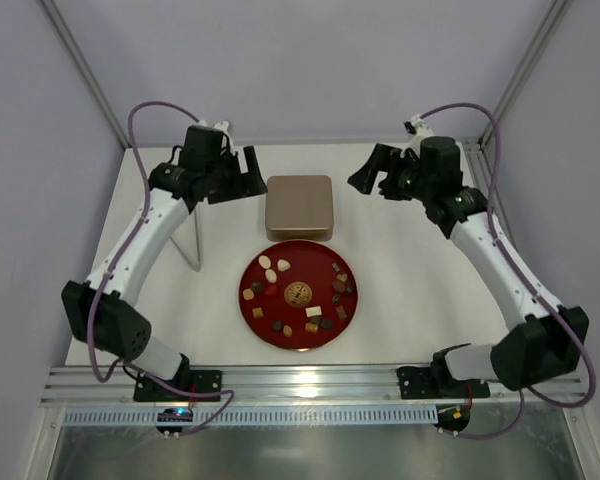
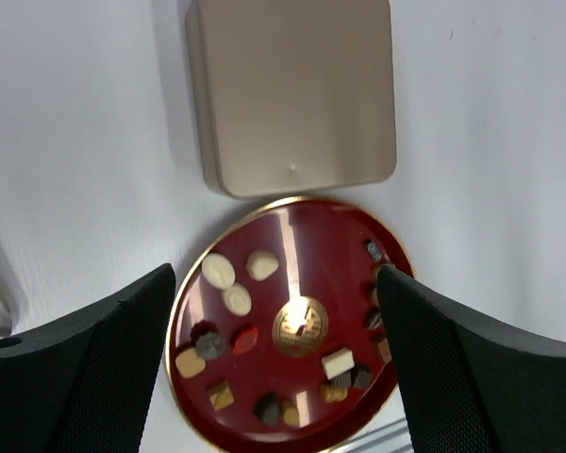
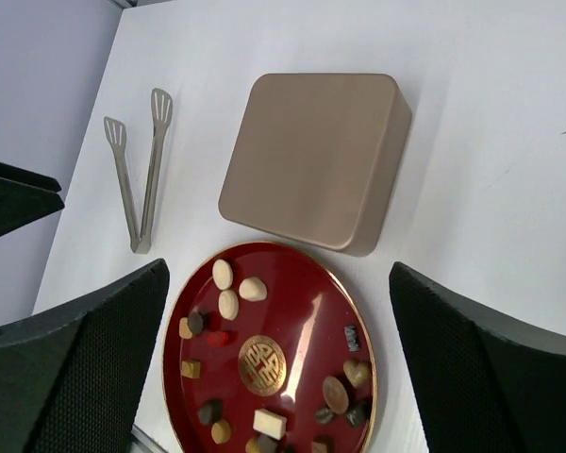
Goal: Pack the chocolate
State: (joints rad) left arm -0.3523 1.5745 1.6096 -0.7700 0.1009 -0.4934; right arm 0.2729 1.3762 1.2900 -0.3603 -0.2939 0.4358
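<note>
Assorted chocolates (image 1: 298, 296) lie loose on red round plate (image 1: 262, 328); closed gold tin (image 1: 300, 206) touches plate's far rim. Tongs (image 3: 138, 170) lie left. Left gripper (image 1: 242, 176), right gripper (image 1: 371, 174) both spread, holding nothing. Tin lid needs lifting; tongs suit small pieces.

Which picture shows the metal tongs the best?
The right wrist view. There the tongs lie whole on the white table, both flat tips and the joined end visible, left of the gold box. The top view shows them only as a thin line beside the left arm. The left wrist view catches just a sliver at its left edge.
</note>
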